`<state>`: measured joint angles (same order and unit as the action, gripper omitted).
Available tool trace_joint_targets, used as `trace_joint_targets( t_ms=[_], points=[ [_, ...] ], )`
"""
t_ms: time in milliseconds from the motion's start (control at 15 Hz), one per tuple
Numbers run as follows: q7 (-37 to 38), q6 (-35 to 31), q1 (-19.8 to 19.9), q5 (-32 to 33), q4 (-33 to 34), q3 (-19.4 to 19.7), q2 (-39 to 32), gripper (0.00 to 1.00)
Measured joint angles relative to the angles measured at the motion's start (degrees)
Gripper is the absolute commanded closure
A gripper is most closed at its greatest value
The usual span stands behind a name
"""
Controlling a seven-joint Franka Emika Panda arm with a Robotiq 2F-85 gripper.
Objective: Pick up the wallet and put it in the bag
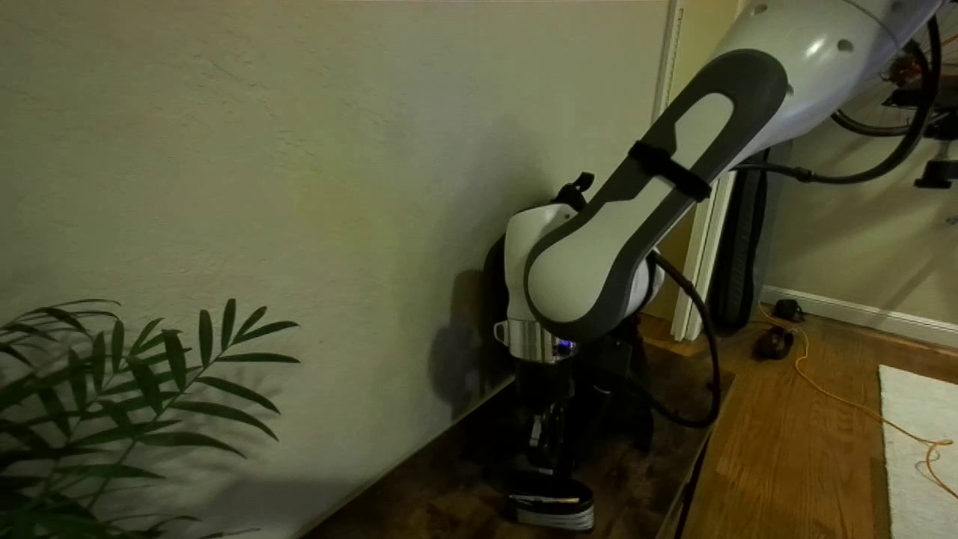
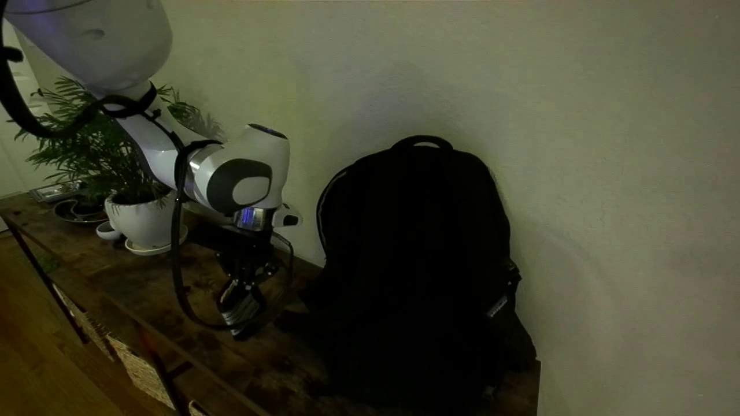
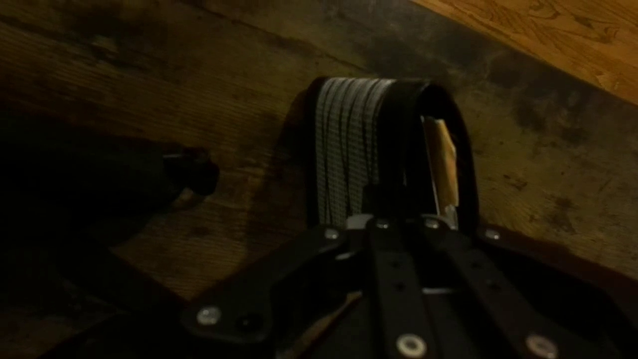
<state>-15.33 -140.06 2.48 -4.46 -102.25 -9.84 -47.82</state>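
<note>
Robotiq gripper (image 3: 394,207) pointing down, fingertips drawn close together, pinching one side of the dark wallet (image 3: 394,144) (grey ribbed band (image 3: 349,149) on its outer face, tan insert (image 3: 443,164) showing inside). Wallet tilted in an exterior view, outside the black backpack (image 2: 416,260), near it but apart, over the dark wood tabletop (image 2: 133,283); cannot tell whether it touches the wood. Backpack upright before the pale wall (image 2: 624,173), loop handle (image 2: 422,140) on top. White plant pot (image 2: 141,222) on same tabletop, well apart from backpack.
</note>
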Motion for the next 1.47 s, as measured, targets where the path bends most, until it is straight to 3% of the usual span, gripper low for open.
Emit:
trace_joint_targets(
  t_ms=[667, 733, 800, 1467],
  points=[
    [-0.37, 0.01, 2.05, -0.54, -0.17, 0.57, -0.02, 0.96],
    [-0.56, 0.01, 2.47, -0.72, -0.15, 0.55, -0.08, 0.87],
    [-0.66, 0.01, 2.84, -0.82, -0.11, 0.55, -0.12, 0.7],
    [-1.56, 0.21, 3.39, -0.84, -0.18, -0.45, -0.75, 0.06]
  ],
)
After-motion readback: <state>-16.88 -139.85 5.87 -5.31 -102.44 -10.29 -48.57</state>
